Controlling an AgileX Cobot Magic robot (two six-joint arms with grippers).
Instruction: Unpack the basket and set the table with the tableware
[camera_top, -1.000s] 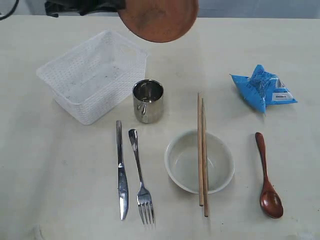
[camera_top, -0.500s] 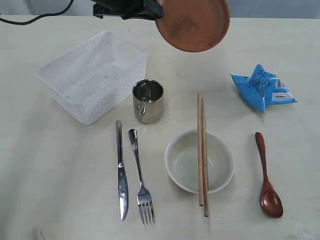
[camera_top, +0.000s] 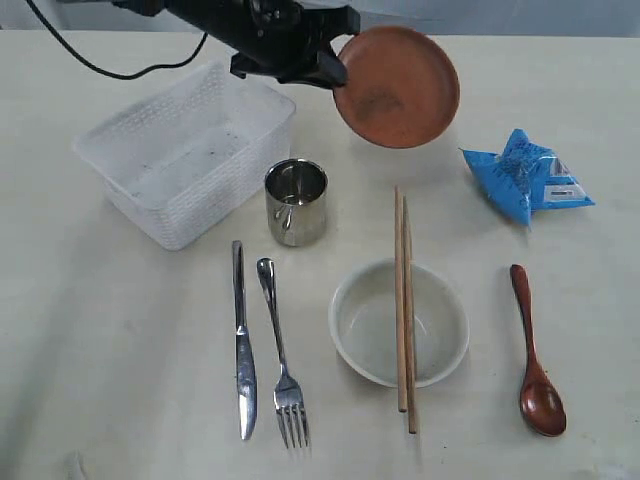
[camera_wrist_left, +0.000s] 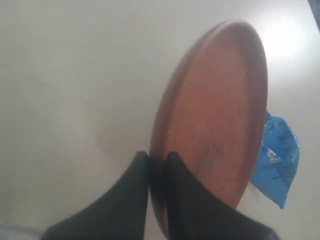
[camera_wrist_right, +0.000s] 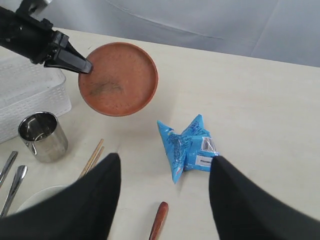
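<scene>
My left gripper (camera_top: 338, 72) is shut on the rim of the small brown plate (camera_top: 397, 87), which hangs tilted above the table (camera_top: 120, 330), right of the empty white basket (camera_top: 185, 150). The left wrist view shows both fingers (camera_wrist_left: 140, 170) pinching the plate (camera_wrist_left: 215, 110). Laid out on the table are the steel cup (camera_top: 296, 200), knife (camera_top: 242, 340), fork (camera_top: 280, 350), bowl (camera_top: 350, 330) with chopsticks (camera_top: 404, 300) across it, and the wooden spoon (camera_top: 535, 360). My right gripper (camera_wrist_right: 165, 160) is open and empty above the spoon handle (camera_wrist_right: 158, 222).
A crinkly blue snack packet (camera_top: 525, 175) lies at the right, beyond the spoon; the same packet (camera_wrist_right: 187, 147) lies just past my right gripper's fingers. The left arm's black cable (camera_top: 90, 60) trails over the table's far left, behind the basket.
The left gripper has carried the plate right and lower, from the far edge of the view to beside the basket. Everything lying on the table has stayed put.
</scene>
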